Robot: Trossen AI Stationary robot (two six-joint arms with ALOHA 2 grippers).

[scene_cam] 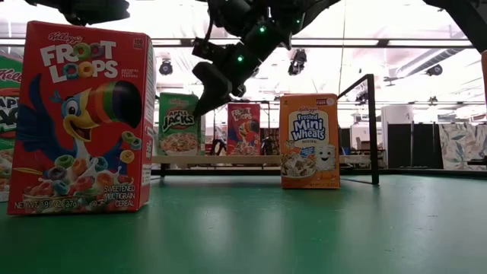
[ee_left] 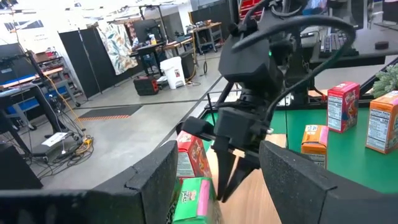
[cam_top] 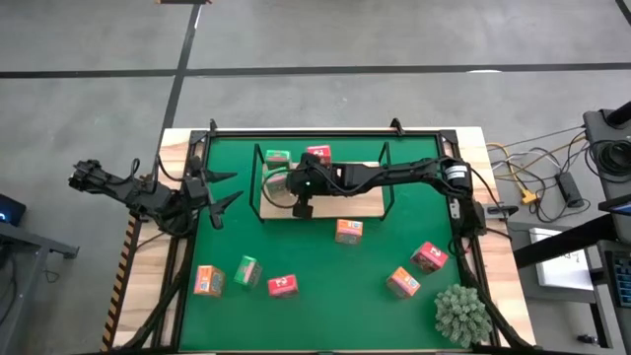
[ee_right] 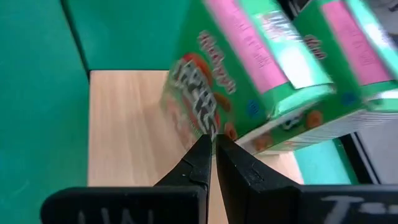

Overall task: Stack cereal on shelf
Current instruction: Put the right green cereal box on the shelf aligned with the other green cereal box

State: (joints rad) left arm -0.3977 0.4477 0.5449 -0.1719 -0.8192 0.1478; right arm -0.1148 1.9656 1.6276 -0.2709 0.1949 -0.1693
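Right pincer (cam_top: 299,209) reaching across the shelf, fingers pressed fully together with nothing between them, tips resting just beside the lower edge of a small green printed cereal box (ee_right: 249,81) on the flat light-wood shelf board with thin black wire end frames (cam_top: 365,204). Three boxes on that shelf in the overhead view: two green ones, one (cam_top: 277,158) just in front of the other, and a pink-red one (cam_top: 317,154), toward the far left end. Six more cereal boxes scattered on the large green mat (cam_top: 325,286) covering the bench: an orange box (cam_top: 348,231) just in front of the shelf, an orange (cam_top: 208,281), a green (cam_top: 247,271) and a pink-red (cam_top: 284,286) in the near left area, a pink-red (cam_top: 429,257) and an orange (cam_top: 402,282) near right, close to the spiky grey-green toy plant (cam_top: 460,314). Left pincer (cam_top: 218,189) waiting at the left edge of the mat, fingers spread wide and empty, pointed toward the shelf. Judged as a nudging or straightening step, task roughly a quarter done at most. Main risk: closed fingertips pushing low on the green box, likely tipping it over or sliding it into its pink-red neighbour and off the back of the board. Second risk: right arm's elbow sweeping the wire frame on withdrawal and shifting the whole shelf. Third: the orange box near the front edge getting knocked by the descending wrist.
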